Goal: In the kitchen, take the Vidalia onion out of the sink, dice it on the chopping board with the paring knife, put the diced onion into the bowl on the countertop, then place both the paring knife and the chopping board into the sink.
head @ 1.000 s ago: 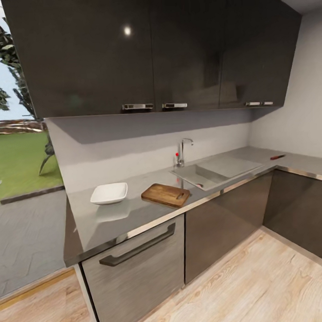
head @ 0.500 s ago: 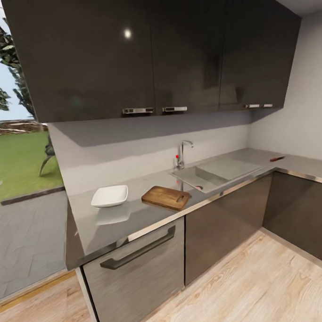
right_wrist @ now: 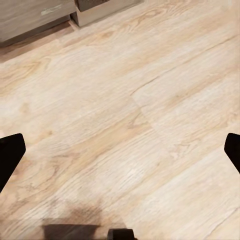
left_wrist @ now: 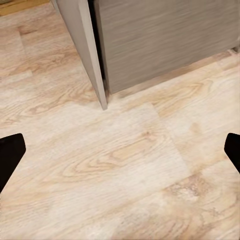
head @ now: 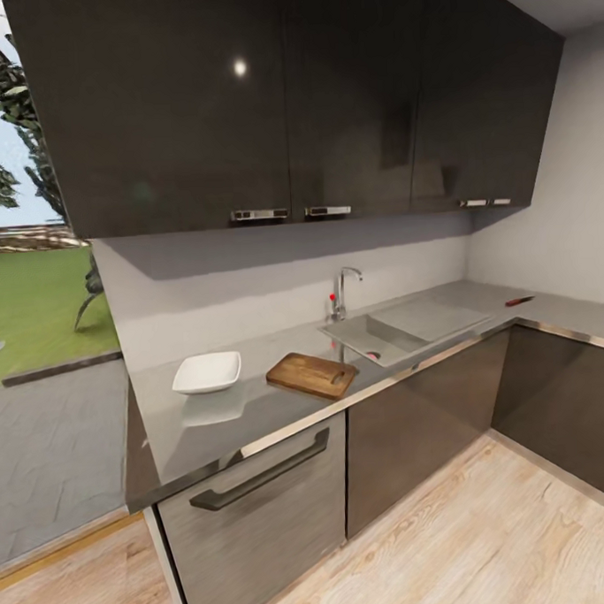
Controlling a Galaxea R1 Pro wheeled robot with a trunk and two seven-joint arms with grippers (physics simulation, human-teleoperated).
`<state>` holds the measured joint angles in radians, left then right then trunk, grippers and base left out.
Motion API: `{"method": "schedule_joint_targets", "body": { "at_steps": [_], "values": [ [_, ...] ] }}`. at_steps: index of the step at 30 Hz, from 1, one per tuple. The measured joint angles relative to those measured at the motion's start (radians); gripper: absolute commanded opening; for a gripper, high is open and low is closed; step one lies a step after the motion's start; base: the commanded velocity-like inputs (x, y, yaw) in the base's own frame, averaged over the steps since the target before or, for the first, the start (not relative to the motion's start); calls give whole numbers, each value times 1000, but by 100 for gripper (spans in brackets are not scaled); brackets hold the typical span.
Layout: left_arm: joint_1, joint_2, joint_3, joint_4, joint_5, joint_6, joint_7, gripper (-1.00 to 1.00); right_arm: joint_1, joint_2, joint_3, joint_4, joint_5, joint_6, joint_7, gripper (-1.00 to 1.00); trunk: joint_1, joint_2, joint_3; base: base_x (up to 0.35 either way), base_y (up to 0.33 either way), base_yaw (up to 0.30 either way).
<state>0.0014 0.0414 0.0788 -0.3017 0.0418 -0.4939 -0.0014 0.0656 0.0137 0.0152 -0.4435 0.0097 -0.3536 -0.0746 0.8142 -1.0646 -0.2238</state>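
On the dark-grey countertop (head: 211, 422) lies the brown chopping board (head: 311, 374), with the white bowl (head: 206, 372) to its left. The grey sink (head: 401, 328) with its chrome tap (head: 341, 293) is set in to the board's right; a bit of something reddish shows at the basin's near edge, and the onion cannot be made out. The red-handled paring knife (head: 519, 300) rests far right on the counter near the corner. My left gripper (left_wrist: 120, 150) and right gripper (right_wrist: 120, 150) hang open over the wooden floor, with nothing between the fingers.
Dark wall cabinets (head: 282, 99) hang above the counter. Below it are a grey drawer front with a long handle (head: 258, 472) and dark cabinet doors (head: 414, 420). Light wooden floor (head: 439, 543) lies before them. At the left an opening shows lawn and paving.
The head view has shifted slightly: counter and cabinets sit a little lower and smaller in the picture, so the camera moved. Nothing on the counter has moved.
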Motion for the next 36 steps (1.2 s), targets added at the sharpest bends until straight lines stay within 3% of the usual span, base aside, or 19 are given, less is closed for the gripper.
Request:
{"method": "schedule_joint_targets", "body": {
  "at_steps": [12, 15, 19, 20, 21, 22, 31, 36],
  "values": [
    [0, -1, 0, 0, 1, 1, 0, 100, 0, 0, 0, -9, 1, 7, -6, 100, -46, 84, 38, 0, 0, 0],
    [0, -1, 0, 0, 1, 1, 0, 100, 0, 0, 0, -35, 3, 11, -16, 100, -58, 105, 47, 0, 0, 0],
    [0, -1, 0, 0, 1, 1, 0, 100, 0, 0, 0, -146, 5, 52, -75, 100, -73, 133, 60, 0, 0, 0],
    [0, -1, 0, 1, 1, 1, 0, 100, 0, 0, 0, -193, 6, 89, -101, 100, -77, 140, 63, 0, 0, 0],
    [0, -2, 0, 1, 1, 1, 0, 100, 0, 0, 0, -315, 5, 214, -148, 100, -81, 147, 66, 0, 0, 0],
    [0, -2, 0, 1, 1, 1, 0, 100, 0, 0, 0, -381, 6, 267, -158, 100, -84, 154, 69, 0, 0, 0],
    [0, -2, 0, 1, 1, 1, 0, 100, 0, 0, 1, -706, 6, 459, -181, 100, -119, 217, 97, 0, 0, 0],
    [0, -2, 0, 1, 1, 1, 0, 100, 0, 0, 2, -902, 6, 623, -191, 100, -138, 252, 113, 0, 0, 0]
  ]
}}
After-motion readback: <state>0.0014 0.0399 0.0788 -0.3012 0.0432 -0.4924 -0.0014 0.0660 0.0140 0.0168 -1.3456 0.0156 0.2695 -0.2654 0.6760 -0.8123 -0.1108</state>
